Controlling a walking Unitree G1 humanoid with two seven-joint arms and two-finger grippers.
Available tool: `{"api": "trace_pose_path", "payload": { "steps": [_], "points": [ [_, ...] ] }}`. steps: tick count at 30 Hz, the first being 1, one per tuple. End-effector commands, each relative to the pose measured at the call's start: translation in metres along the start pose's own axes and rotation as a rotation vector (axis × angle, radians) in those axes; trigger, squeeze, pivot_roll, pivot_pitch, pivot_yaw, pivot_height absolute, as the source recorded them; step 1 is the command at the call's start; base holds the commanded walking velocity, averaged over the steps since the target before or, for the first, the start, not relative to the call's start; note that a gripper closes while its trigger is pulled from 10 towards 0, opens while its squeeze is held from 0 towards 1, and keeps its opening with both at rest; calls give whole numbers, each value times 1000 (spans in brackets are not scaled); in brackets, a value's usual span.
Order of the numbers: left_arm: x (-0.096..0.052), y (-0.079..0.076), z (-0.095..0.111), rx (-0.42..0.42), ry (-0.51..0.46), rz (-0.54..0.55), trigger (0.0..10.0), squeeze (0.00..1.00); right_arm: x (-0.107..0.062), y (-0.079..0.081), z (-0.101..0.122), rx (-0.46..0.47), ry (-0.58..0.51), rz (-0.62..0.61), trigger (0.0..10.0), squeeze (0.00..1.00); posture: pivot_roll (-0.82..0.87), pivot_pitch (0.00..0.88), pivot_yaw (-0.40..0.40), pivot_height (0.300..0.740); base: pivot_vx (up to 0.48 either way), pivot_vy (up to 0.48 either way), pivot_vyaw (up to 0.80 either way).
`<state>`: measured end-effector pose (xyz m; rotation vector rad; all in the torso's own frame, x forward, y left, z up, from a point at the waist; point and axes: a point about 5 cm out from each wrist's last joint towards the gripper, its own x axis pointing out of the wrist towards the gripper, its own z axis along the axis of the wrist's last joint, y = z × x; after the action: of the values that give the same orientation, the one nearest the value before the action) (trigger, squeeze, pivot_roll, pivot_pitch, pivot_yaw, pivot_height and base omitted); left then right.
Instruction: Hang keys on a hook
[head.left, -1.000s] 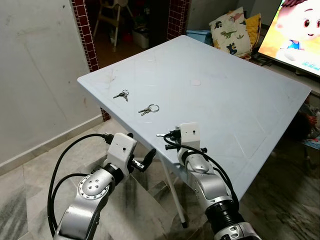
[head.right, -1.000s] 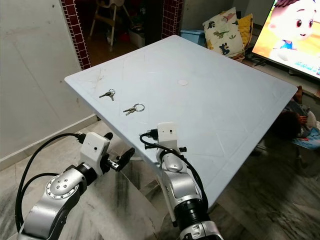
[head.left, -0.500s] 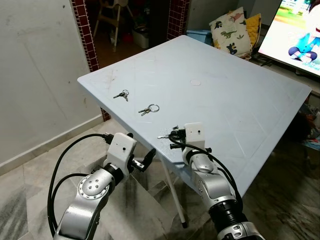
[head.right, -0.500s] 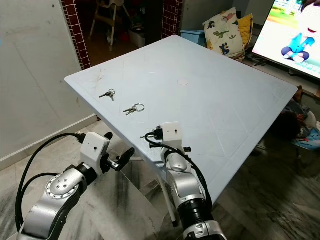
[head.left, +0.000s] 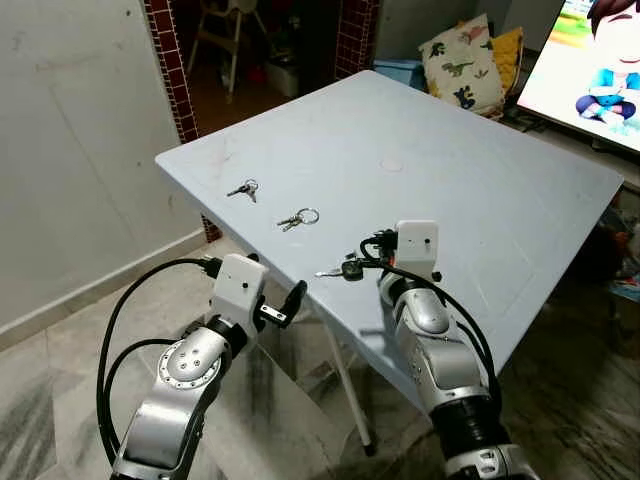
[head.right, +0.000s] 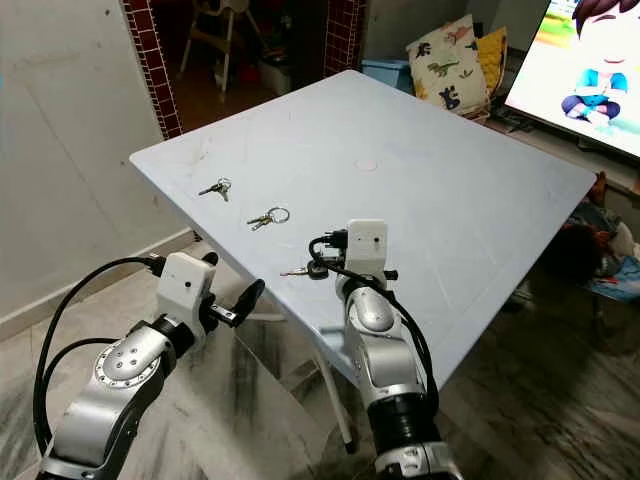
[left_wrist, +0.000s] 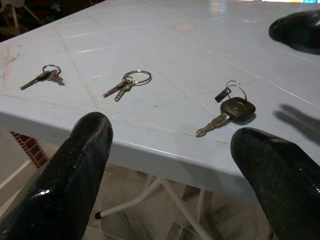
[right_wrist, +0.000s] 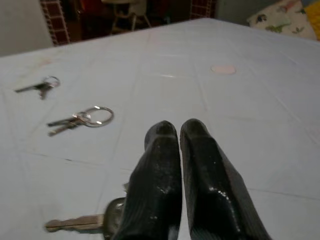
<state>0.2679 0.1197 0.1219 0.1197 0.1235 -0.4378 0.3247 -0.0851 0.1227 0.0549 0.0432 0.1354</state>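
While the right pincer (right_wrist: 181, 131) hovers closed above a black-headed key (left_wrist: 229, 112) on the pale blue table (head.left: 480, 190), the left pincer (left_wrist: 170, 165) gapes open near the edge.

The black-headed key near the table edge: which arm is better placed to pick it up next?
Right. The right end effector is over the table, fingers together, just above the key. The left end effector is open but just off the table edge.

Setting: a home living area. Indicators: a television (head.left: 590, 75) showing a cartoon, dinosaur-print cushions (head.left: 458, 55), a wooden high chair (head.left: 222, 30) in a doorway, a marble-tiled floor (head.left: 50, 400), and a pale blue plastic folding desk (head.left: 480, 180).
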Motion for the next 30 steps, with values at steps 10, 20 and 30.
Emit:
{"api": "trace_pose_path", "payload": {
  "steps": [10,20,30],
  "points": [
    [4,-1,4,-12,-21,5,10000,0,-2,9,-5,12,-2,-20,10000,1000,132,9,-28,740,0,0,0],
    [7,-4,6,-20,-34,-2,10000,0,3,19,-15,10,33,-7,10000,1000,142,16,-25,740,0,0,0],
    [4,-6,5,-12,-21,-48,10000,0,7,21,-27,-87,83,34,10000,1000,146,16,-27,740,0,0,0]
  ]
}}
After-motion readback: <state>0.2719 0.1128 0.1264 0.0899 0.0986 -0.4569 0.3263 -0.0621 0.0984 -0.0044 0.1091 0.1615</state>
